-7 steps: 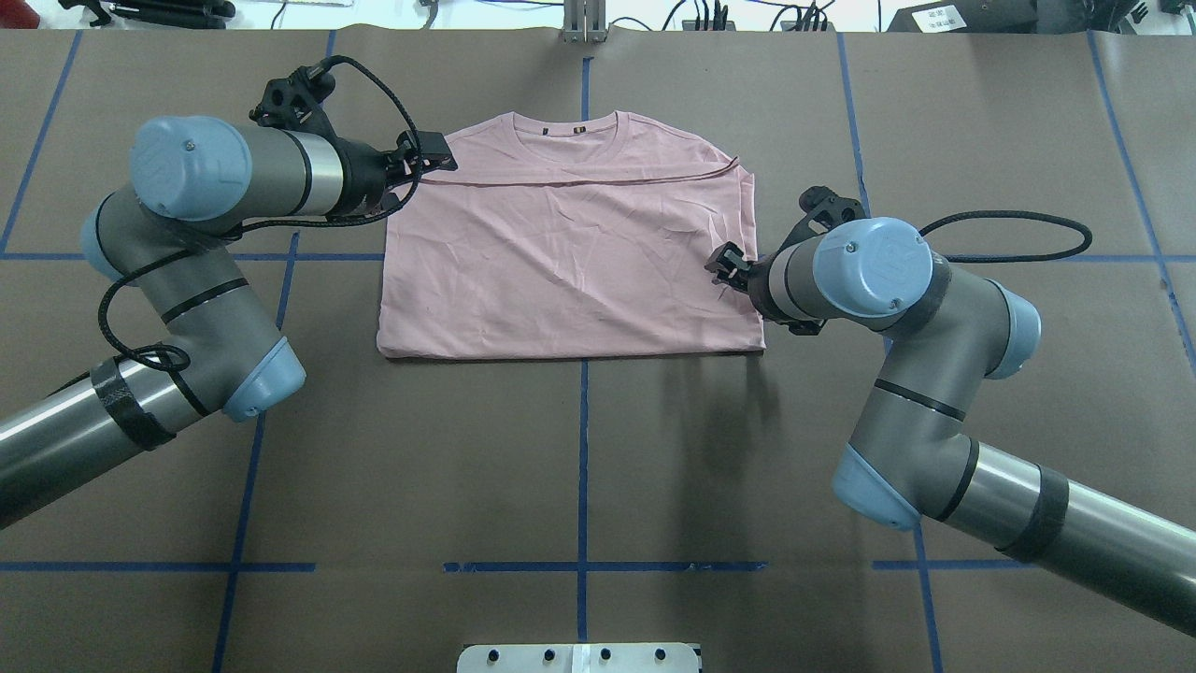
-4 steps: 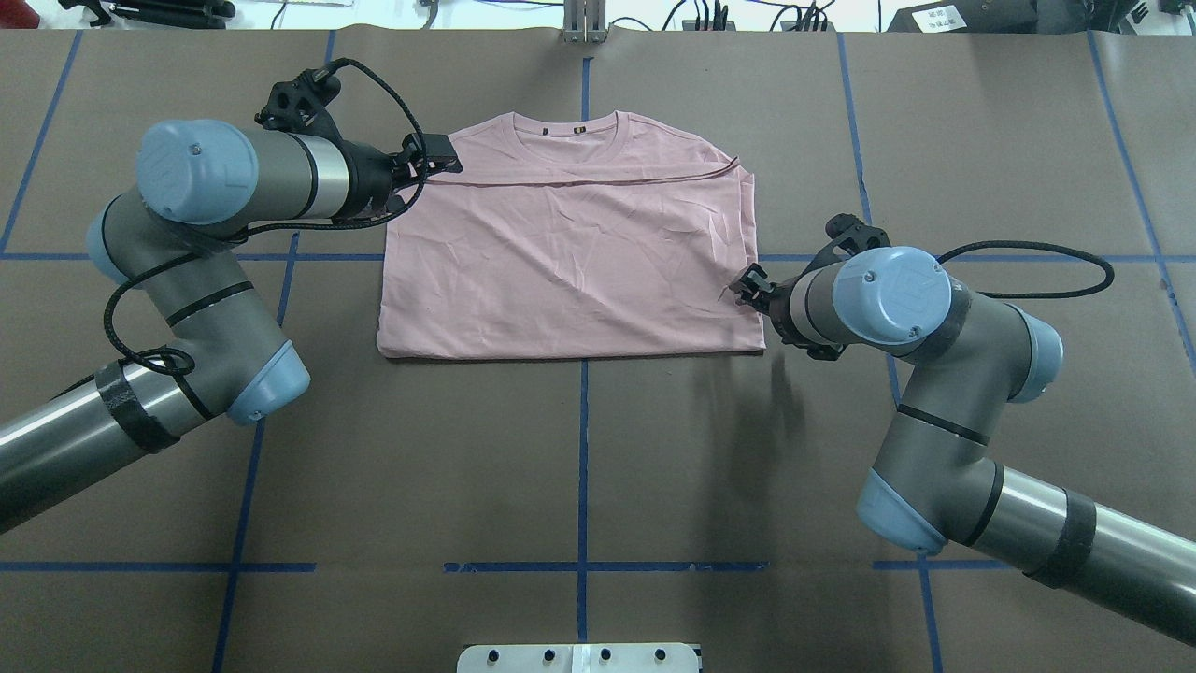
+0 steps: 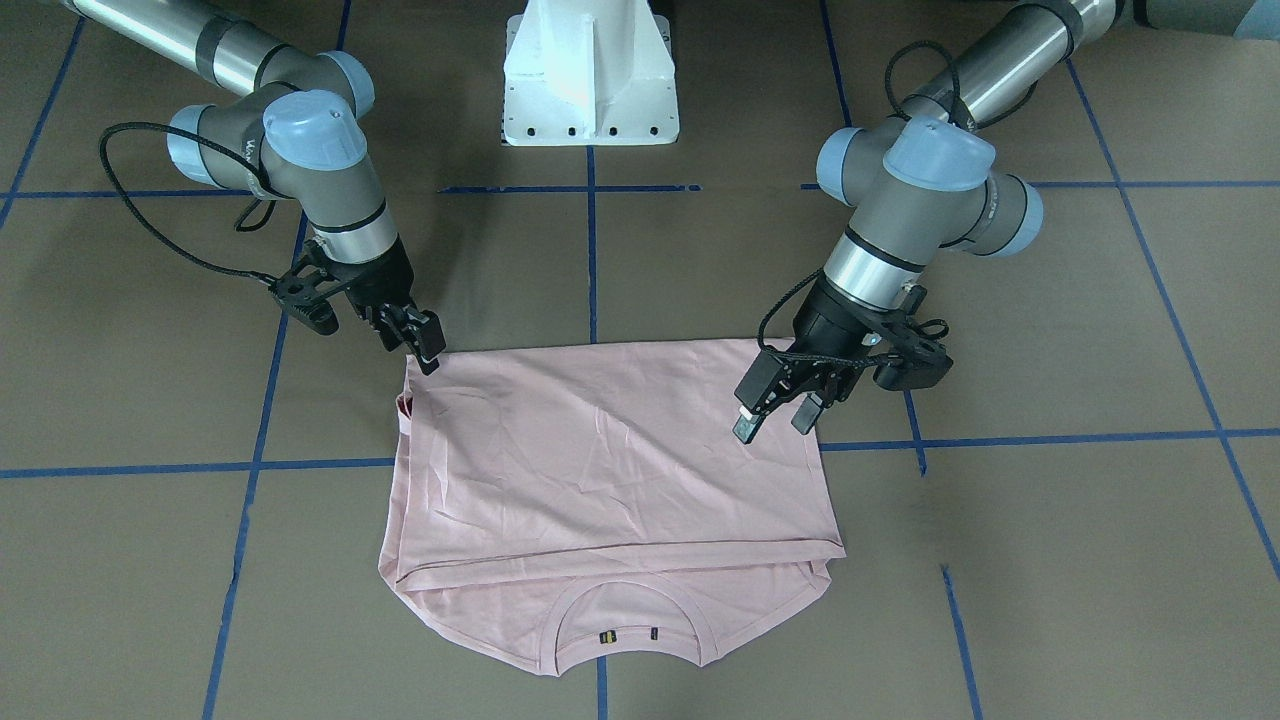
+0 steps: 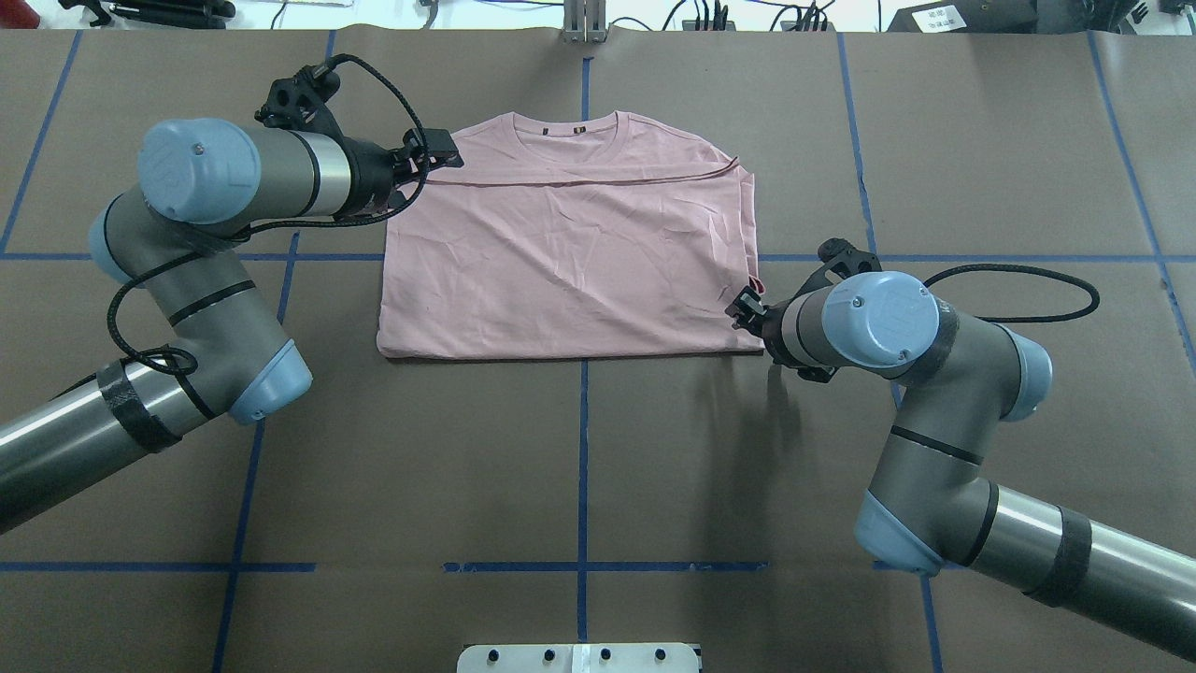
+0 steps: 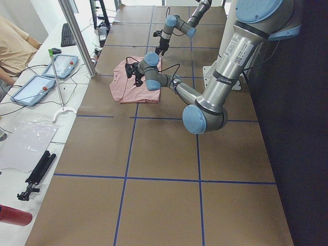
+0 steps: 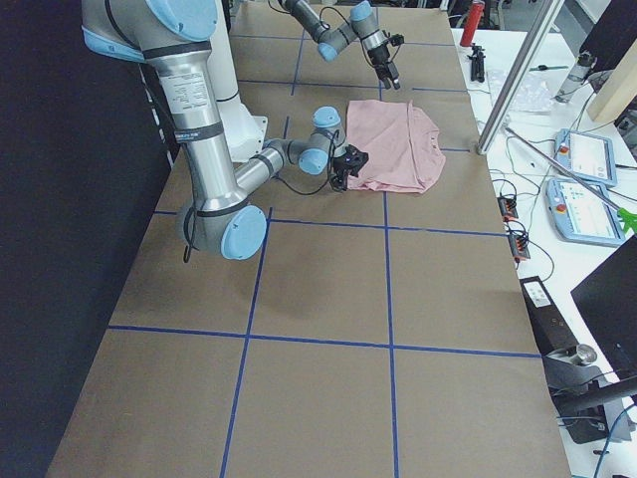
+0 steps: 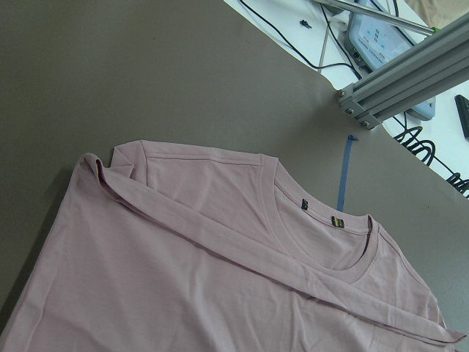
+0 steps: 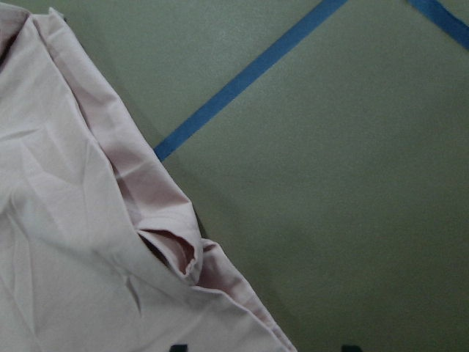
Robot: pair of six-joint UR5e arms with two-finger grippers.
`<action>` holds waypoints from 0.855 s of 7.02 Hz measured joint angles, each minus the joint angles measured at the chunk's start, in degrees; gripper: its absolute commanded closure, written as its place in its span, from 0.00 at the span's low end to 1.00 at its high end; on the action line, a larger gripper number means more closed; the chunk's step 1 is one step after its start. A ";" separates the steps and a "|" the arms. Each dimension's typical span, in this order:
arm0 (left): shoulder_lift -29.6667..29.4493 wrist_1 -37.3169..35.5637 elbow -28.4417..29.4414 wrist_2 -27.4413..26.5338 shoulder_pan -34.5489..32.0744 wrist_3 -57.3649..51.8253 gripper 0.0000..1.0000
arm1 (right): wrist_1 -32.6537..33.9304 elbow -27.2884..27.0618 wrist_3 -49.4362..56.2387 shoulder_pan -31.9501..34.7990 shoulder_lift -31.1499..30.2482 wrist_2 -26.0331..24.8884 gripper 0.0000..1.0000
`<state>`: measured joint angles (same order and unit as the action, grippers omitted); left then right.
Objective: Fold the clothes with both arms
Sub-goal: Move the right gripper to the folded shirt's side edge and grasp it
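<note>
1. Left gripper (image 3: 772,424), jaws apart, hovers near the T-shirt's ten o'clock shoulder; it should come down squarely on the folded edge.
2. T-shirt (image 4: 570,262) lies flat mid-table, collar at twelve o'clock.
3. Right gripper (image 4: 744,307), jaws apart at four o'clock, should pinch every layer.

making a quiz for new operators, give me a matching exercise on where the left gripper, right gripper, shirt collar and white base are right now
Things
1. left gripper
2. right gripper
3. collar
4. white pedestal base

Places
A. on the T-shirt's edge farthest from the robot
B. at the T-shirt's corner nearest the robot, on its right
C. between the two arms, apart from the T-shirt
D. raised above the T-shirt's left side

Pairs: 1-D, 2-B, 3-A, 4-C
</note>
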<state>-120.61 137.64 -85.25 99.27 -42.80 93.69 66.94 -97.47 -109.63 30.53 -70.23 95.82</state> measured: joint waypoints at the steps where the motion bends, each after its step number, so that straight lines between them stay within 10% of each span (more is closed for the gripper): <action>1: 0.06 0.00 -0.03 -0.08 0.00 0.01 0.00 | 0.02 0.02 -0.04 -0.18 -0.04 -0.04 0.35; 2: 0.09 0.00 -0.06 -0.11 0.00 0.01 0.00 | 0.02 0.06 -0.05 -0.31 -0.06 -0.03 0.49; 3: 0.10 0.00 -0.07 -0.10 0.00 0.03 0.00 | 0.05 0.11 -0.06 -0.39 -0.08 -0.02 0.86; 6: 0.23 0.04 -0.26 -0.04 0.00 0.36 0.00 | 0.09 -0.02 -0.06 -0.40 -0.62 0.11 1.00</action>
<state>-120.38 137.67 -85.51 99.23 -42.80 94.04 67.04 -97.50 -109.69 30.13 -70.85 95.93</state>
